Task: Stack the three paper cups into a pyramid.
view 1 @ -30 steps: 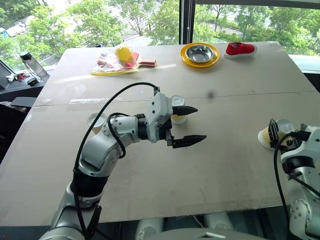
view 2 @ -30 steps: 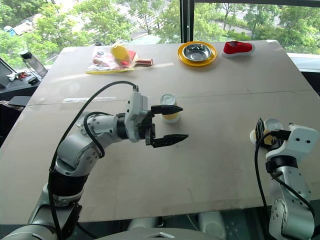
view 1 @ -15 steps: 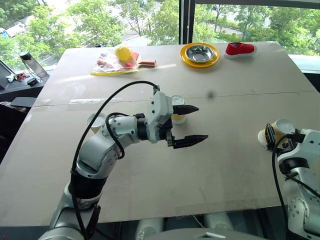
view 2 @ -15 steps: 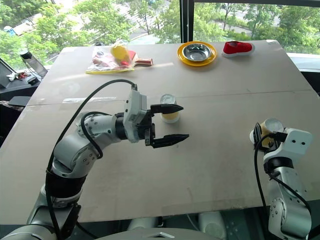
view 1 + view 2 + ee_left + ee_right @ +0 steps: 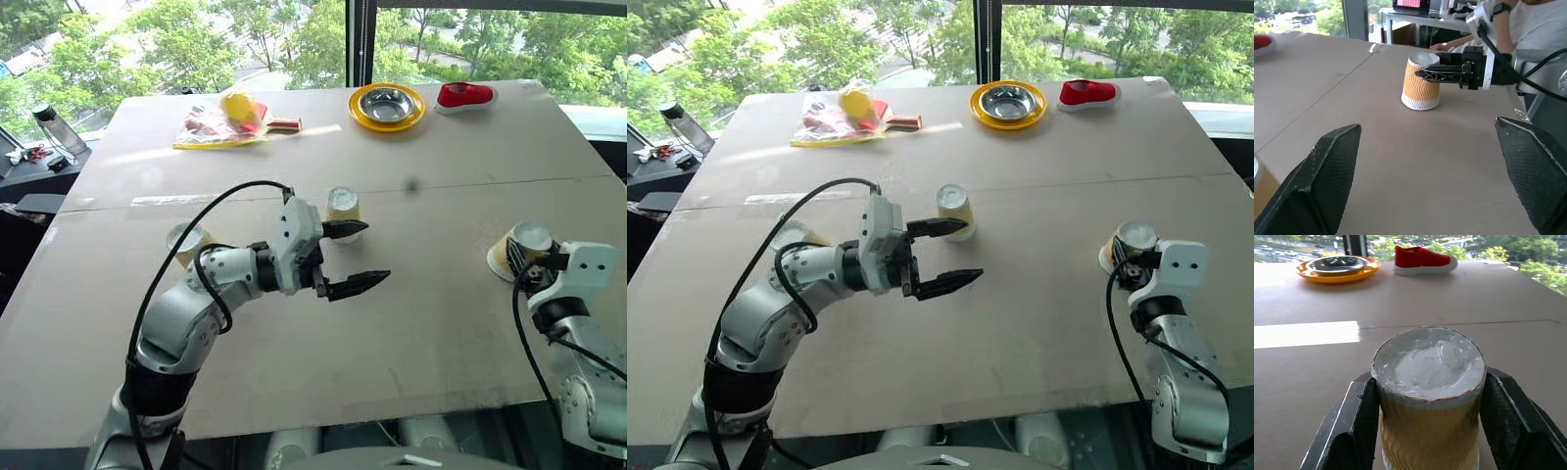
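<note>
Currently, bench: carries all three cups, each upside down, unstacked.
Right pincer: clamped on right cup, both fingers pressed to its sides.
Left pincer: wide, holding nothing, just beside middle cup.
Left cup: behind left forearm, well apart from middle cup.

Plate: yellow rim, holds 1 steel bowl, far edge of the table.
Shoe: red, just beside the plate.
Bag: clear plastic, far left.
Bottle: off the table.
</note>
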{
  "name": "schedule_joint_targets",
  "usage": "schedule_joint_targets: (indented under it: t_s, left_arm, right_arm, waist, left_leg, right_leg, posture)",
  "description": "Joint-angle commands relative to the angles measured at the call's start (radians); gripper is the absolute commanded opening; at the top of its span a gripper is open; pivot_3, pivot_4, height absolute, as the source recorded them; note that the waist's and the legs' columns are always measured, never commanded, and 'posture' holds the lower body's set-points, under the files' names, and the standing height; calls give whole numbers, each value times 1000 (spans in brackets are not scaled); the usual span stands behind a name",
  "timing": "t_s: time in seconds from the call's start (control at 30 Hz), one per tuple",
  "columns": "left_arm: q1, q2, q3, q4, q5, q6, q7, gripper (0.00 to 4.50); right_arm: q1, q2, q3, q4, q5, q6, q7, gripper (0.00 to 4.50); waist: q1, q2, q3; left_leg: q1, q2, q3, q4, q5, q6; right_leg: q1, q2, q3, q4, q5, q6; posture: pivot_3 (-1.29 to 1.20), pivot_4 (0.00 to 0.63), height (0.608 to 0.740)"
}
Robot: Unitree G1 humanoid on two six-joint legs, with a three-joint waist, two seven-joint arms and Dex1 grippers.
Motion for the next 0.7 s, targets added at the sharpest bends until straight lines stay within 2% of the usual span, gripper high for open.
schedule_joint_targets:
  t_s: [0.03, 0.3, 0.7]
  left_arm:
    - [54, -29, 65, -119, 17, 10, 140, 4500]
    - [212, -93, 130, -250, 62, 34, 362, 4500]
    - [263, -119, 102, -346, 67, 81, 472, 4500]
  right_arm:
    - [-119, -21, 107, 35, -16, 15, 51, 2154]
    - [-367, 37, 279, 239, -29, 37, 115, 2154]
    - [-516, 103, 361, 448, -88, -47, 157, 2154]
  waist:
    - [2, 0, 0]
    - [10, -1, 0]
    - [6, -1, 0]
  left_leg:
    - [0, 0, 0, 0, 0, 0]
    - [-2, 0, -1, 1, 0, 0]
    - [-2, -1, -1, 2, 0, 0]
  right_leg:
    - [0, 0, 0, 0, 0, 0]
    - [0, -3, -1, -1, 0, 0]
    - [0, -3, -1, -1, 0, 0]
  posture:
    - [0, 150, 740]
    - [0, 150, 740]
    - [0, 150, 740]
